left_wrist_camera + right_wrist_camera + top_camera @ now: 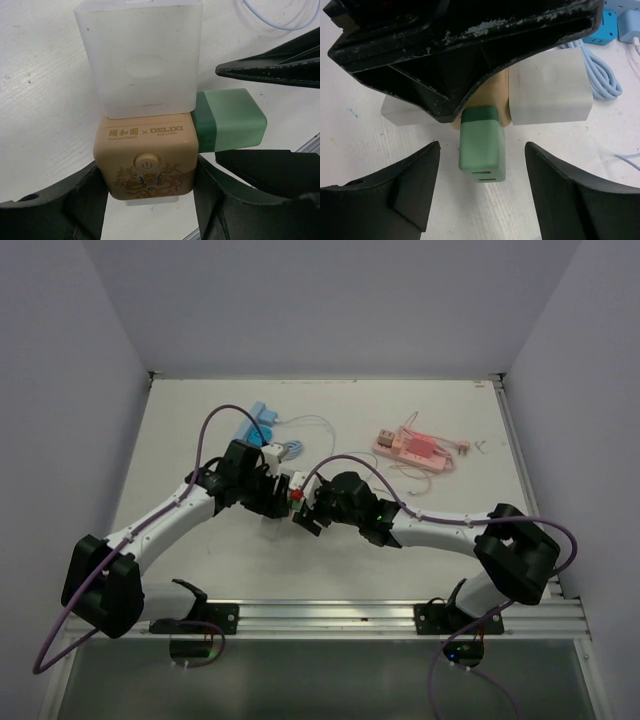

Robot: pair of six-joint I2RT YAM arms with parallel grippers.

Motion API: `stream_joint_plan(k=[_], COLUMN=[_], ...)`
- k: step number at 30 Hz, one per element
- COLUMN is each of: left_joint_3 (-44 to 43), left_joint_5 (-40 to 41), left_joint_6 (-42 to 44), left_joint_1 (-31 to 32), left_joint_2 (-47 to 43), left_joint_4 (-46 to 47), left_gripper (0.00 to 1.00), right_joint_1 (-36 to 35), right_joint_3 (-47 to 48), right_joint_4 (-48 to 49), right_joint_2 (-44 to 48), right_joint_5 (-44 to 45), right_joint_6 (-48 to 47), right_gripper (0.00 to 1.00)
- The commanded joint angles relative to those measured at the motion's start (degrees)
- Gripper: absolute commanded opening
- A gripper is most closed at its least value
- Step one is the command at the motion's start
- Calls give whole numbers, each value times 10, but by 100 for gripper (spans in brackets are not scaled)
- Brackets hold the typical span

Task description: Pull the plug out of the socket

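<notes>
A beige cube socket (145, 150) with a power button sits between my left gripper's (147, 175) fingers, which are shut on its two sides. A white block plug (142, 55) is plugged into its far face. A green plug (230, 120) is plugged into its right face. In the right wrist view the green plug (481, 145) points toward the camera. My right gripper (482, 170) is open, with one finger on each side of the plug and not touching it. In the top view both grippers, left (272, 495) and right (312, 510), meet at mid-table.
A pink power strip (415, 448) with thin wires lies at the back right. A blue socket block (255, 425) and a coiled light-blue cable (602, 75) lie behind the cube. The white table (200, 550) stands between grey walls.
</notes>
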State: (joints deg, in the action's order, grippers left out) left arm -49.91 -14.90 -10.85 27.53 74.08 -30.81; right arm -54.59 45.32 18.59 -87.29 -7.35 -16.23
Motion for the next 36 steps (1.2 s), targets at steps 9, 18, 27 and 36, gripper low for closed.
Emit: stream_joint_plan(k=[9, 18, 27, 36], left_joint_3=[-3, 3, 0, -2], left_joint_5=[-42, 14, 75, 193], left_joint_6=[16, 14, -3, -13], left_joint_1=[-10, -20, -41, -48], left_joint_2=[-33, -30, -3, -1], left_joint_4=[65, 62, 47, 31], left_gripper=[0, 0, 0, 0], right_joint_1=[-2, -2, -2, -2], right_joint_3=[27, 1, -25, -16], right_joint_4=[27, 33, 37, 3], right_joint_2=[-16, 15, 49, 55], right_joint_5=[-26, -9, -14, -8], right_joint_6=[-16, -22, 1, 8], right_gripper=[57, 7, 0, 0])
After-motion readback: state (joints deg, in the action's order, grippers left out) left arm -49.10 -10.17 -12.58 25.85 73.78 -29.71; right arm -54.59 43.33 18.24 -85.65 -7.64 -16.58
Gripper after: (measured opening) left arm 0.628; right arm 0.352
